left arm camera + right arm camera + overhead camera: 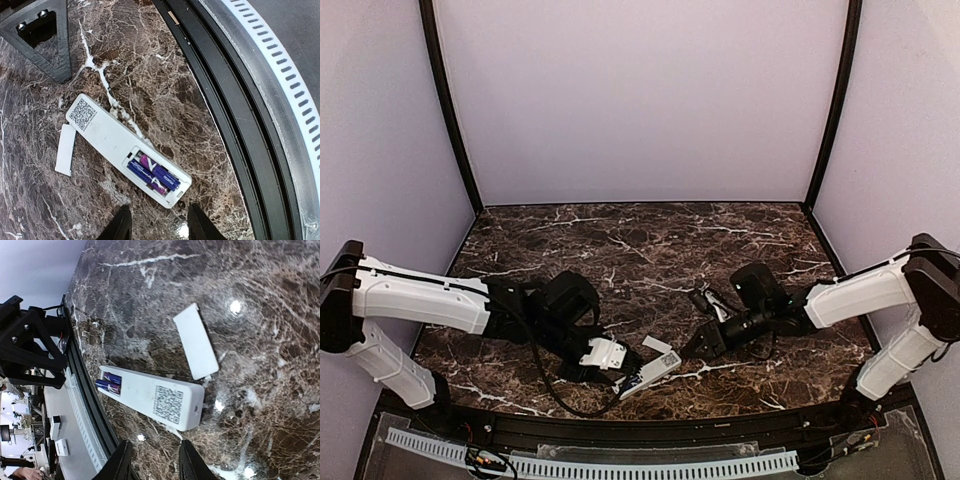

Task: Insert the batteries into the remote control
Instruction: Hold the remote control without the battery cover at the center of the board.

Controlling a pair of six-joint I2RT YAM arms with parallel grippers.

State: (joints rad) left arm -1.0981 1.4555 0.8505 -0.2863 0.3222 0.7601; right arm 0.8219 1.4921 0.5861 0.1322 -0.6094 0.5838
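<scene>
My left claw and right claw are both open and empty, and the remote control lies low in the middle of the top view with both batteries inside, so I think only the lid is left.

We see the table as polished dark marble-look stone, white-veined and glossy enough to show glare spots. The remote control is smooth matt white plastic, and the batteries in the recess at its 8 o'clock end wear a shiny blue-purple wrap. The cover plate at the remote's 12 o'clock looks like the same matt white plastic.
</scene>
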